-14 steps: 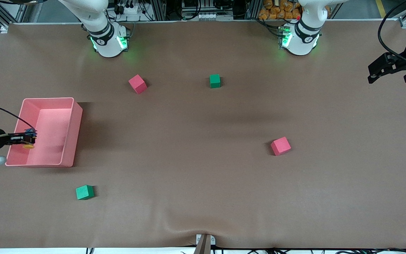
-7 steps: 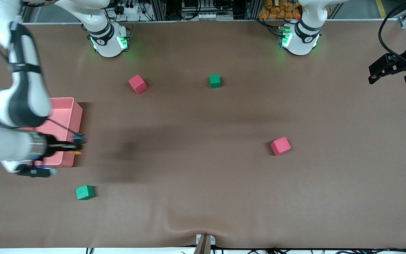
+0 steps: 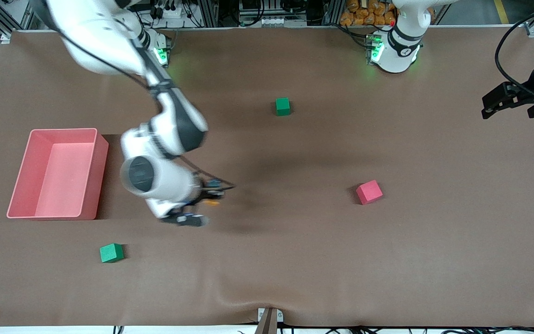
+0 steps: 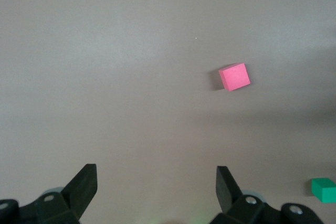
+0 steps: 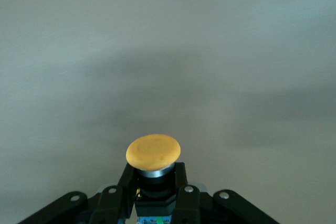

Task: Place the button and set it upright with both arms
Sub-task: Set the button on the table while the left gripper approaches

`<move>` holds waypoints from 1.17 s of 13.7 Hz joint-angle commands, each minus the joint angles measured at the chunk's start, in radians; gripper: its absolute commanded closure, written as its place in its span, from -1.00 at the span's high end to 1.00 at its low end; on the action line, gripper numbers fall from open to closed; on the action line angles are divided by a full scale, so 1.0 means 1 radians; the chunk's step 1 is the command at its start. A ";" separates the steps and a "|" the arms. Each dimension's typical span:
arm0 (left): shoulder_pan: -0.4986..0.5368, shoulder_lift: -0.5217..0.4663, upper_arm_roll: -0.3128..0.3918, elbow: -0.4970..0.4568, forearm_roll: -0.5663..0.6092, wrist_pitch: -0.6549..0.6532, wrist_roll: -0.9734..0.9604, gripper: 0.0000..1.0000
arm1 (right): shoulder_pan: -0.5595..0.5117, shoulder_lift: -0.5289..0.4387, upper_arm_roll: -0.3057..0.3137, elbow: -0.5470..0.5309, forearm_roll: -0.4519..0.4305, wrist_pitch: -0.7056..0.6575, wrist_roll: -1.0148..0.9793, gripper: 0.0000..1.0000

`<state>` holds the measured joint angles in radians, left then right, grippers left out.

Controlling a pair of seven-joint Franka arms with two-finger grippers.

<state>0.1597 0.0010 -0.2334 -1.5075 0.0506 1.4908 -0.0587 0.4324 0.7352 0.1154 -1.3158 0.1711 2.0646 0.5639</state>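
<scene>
While the small orange-capped push-button (image 3: 211,201) sits pinched in the closed right hand (image 3: 212,195) over bare brown tabletop (image 3: 295,255), at about three o'clock from the empty pink plastic bin (image 3: 101,157), you have pickup done; placing and uprighting remain. Farther toward three o'clock sits a red foam cube (image 3: 369,192). At that end your left hand (image 3: 503,99) waits, spread wide and empty.

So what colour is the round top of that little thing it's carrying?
Orange-yellow; the button cap shows best in the right wrist view.
</scene>
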 commanded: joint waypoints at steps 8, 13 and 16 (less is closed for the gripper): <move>-0.011 0.014 -0.018 -0.077 -0.047 0.003 -0.010 1.00 | 0.259 0.257 -0.020 0.130 0.015 0.213 0.088 -1.00; -0.078 0.050 -0.018 -0.100 -0.089 0.003 -0.010 1.00 | 0.275 0.251 -0.026 0.132 0.007 0.224 0.119 1.00; -0.098 0.091 -0.018 -0.092 -0.132 0.012 -0.012 1.00 | 0.241 0.205 -0.028 0.136 0.008 0.194 0.110 1.00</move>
<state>0.0633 0.0688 -0.2529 -1.6065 -0.0367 1.4921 -0.0600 0.6947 0.9684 0.0907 -1.1966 0.1718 2.2946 0.6641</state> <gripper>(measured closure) 0.000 0.198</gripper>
